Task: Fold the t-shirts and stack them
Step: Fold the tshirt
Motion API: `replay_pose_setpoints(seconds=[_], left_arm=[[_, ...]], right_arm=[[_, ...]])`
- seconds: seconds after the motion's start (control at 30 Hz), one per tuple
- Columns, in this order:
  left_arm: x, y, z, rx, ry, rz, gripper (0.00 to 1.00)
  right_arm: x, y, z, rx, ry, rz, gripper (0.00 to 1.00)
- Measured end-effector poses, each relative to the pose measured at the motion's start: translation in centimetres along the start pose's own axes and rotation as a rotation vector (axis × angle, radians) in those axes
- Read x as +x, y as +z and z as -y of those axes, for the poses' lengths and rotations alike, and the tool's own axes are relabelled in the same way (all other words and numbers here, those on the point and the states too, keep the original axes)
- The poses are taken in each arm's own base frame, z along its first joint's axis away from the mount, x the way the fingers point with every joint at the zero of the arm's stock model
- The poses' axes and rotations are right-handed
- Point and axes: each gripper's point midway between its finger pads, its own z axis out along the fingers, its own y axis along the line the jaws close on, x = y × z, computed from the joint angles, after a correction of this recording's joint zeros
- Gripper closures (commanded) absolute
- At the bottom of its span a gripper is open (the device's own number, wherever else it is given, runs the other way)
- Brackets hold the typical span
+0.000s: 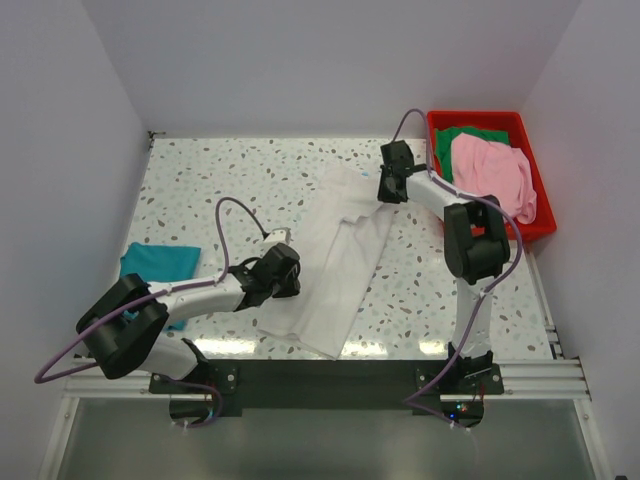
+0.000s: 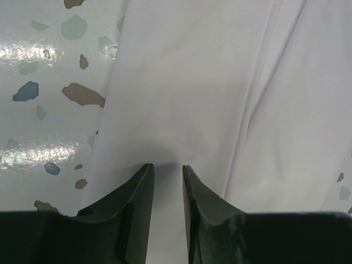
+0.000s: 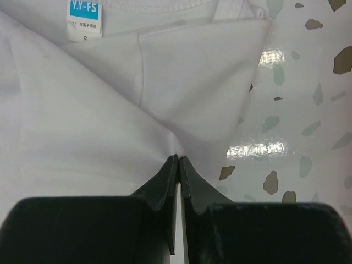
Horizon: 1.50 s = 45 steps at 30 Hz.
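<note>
While right jaws pinch white tee (image 1: 335,260) shut near label (image 3: 84,19), left jaws stand narrowly apart at tee's left edge, grip unclear: confirm hold, move both together, keep cloth taut.

You're looking at robot lab test cell, not home or shop. Plain pale walls (image 1: 300,60) box in worktop (image 1: 200,170) on three sides. Worktop glossy, terrazzo-speckled, glare patches on it. Left arm (image 1: 190,295) and right arm (image 1: 470,240) bolted to black base plate (image 1: 330,378) on aluminium rail (image 1: 535,372), purple cables (image 1: 228,215) looping loose. Props you see: off-white t-shirt (image 1: 335,270) spread out, red bin (image 1: 478,118) of clothes.
</note>
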Motion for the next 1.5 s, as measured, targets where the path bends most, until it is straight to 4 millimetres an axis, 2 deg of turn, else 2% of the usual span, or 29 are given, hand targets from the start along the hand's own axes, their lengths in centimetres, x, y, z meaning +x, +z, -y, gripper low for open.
replay_pose_setpoints(seconds=[0.1,0.13,0.17,0.27,0.43,0.57,0.7,0.87,0.9,0.93,1.13,1.23,1.37,1.4,1.5], left_arm=[[0.0,0.0,0.0,0.003,0.0,0.0,0.67],[0.0,-0.1,0.1,0.005,0.0,0.001,0.66],[-0.1,-0.1,0.1,0.007,-0.001,0.003,0.66],[-0.3,-0.4,0.4,0.021,0.009,0.006,0.66],[-0.5,-0.6,0.9,0.048,0.075,-0.005,0.66],[-0.6,-0.9,1.5,0.069,0.122,-0.013,0.66],[0.4,-0.8,1.6,0.068,0.156,-0.038,0.67],[3.0,-0.3,2.1,0.065,0.193,-0.088,0.7],[2.9,-0.3,2.5,0.078,0.185,-0.084,0.71],[3.0,-0.2,2.7,0.084,0.179,-0.085,0.71],[2.6,1.0,4.9,0.144,0.099,-0.06,0.71],[1.7,2.2,6.4,0.171,0.069,-0.054,0.71],[-0.6,4.4,8.1,0.208,0.006,-0.038,0.71],[-1.3,4.9,8.3,0.215,-0.009,-0.035,0.7],[-2.7,5.9,8.9,0.228,-0.028,-0.029,0.62]], right_arm=[[0.2,0.1,0.3,0.013,0.004,-0.003,0.78],[0.2,0.1,0.3,0.017,0.006,-0.003,0.65],[0.3,0.1,0.3,0.018,0.011,-0.003,0.59],[0.3,0.1,0.4,0.02,0.012,-0.006,0.48],[0.5,-0.5,0.6,0.022,0.013,-0.009,0.46],[1.0,-2.4,1.0,0.016,0.026,-0.005,0.46],[0.8,-2.7,0.6,0.007,0.03,0.005,0.46],[1.6,0.0,-0.2,0.01,0.019,-0.038,0.52],[1.8,0.8,-0.5,0.008,0.017,-0.048,0.58],[1.9,1.5,-0.7,0.007,0.014,-0.054,0.6],[-1.0,3.7,-2.6,-0.019,0.0,-0.02,0.61],[-2.9,5.2,-3.9,-0.041,-0.012,0.011,0.59],[-5.7,7.0,-5.9,-0.089,-0.029,0.058,0.4],[-6.3,7.4,-6.4,-0.102,-0.036,0.071,0.28],[-7.5,7.5,-7.1,-0.127,-0.058,0.09,0.09]])
